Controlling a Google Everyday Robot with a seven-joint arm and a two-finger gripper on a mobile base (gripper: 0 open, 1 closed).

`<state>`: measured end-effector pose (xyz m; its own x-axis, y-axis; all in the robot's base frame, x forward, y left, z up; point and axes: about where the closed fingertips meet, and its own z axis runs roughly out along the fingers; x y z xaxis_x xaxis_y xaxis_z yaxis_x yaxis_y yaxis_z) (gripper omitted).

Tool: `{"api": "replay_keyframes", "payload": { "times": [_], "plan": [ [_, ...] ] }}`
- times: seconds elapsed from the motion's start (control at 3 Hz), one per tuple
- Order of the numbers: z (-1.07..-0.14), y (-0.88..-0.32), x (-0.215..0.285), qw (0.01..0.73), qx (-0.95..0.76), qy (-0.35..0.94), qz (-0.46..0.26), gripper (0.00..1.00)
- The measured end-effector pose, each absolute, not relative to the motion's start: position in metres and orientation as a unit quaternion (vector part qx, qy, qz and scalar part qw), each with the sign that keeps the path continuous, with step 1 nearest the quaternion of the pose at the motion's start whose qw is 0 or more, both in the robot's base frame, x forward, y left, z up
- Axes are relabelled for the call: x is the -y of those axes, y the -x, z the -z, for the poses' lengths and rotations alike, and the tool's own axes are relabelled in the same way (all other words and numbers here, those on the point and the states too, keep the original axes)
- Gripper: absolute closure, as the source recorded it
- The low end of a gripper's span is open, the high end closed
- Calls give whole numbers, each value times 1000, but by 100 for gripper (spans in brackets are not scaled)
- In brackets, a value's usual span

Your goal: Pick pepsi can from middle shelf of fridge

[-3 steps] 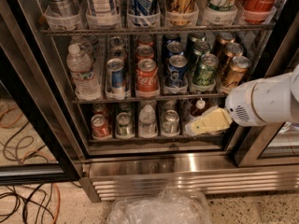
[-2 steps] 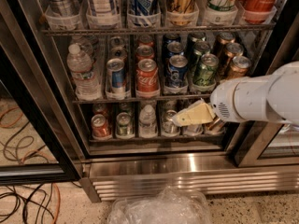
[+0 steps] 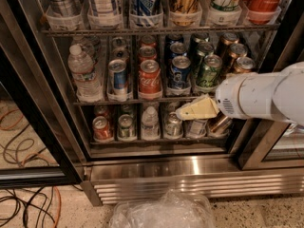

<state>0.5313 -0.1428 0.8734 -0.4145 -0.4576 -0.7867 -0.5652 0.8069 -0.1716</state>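
Note:
The fridge [image 3: 190, 177] stands open in front of me, with wire racks of drinks. The middle shelf [image 3: 142, 100] carries lanes of short cans. The pepsi can [image 3: 179, 71], dark blue with a silver top, stands at the front of its lane. A red Coca-Cola can [image 3: 149, 78] is to its left and a green can [image 3: 208, 71] to its right. My gripper [image 3: 192, 110], cream-coloured on a white arm [image 3: 266, 98], comes in from the right. It points left, just below the shelf's front edge and slightly below and right of the pepsi can, without touching it.
A water bottle [image 3: 83, 72] and a silver-and-blue can [image 3: 117, 78] stand at the left of the middle shelf. Tall cans fill the rack above [image 3: 147, 4]. Small cans and a bottle sit on the bottom rack [image 3: 142, 125]. A clear plastic bag [image 3: 161, 213] and cables [image 3: 28, 203] lie on the floor.
My arm has swung left and a little upward, from in front of the bottom rack's right end to just under the middle shelf's edge below the pepsi can.

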Motion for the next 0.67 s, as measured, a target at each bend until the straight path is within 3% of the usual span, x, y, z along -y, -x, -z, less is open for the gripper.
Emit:
{"api": "replay_keyframes", "payload": {
  "times": [0.67],
  "plan": [
    [-855, -538, 113, 483, -829, 273, -70, 0]
  ]
}}
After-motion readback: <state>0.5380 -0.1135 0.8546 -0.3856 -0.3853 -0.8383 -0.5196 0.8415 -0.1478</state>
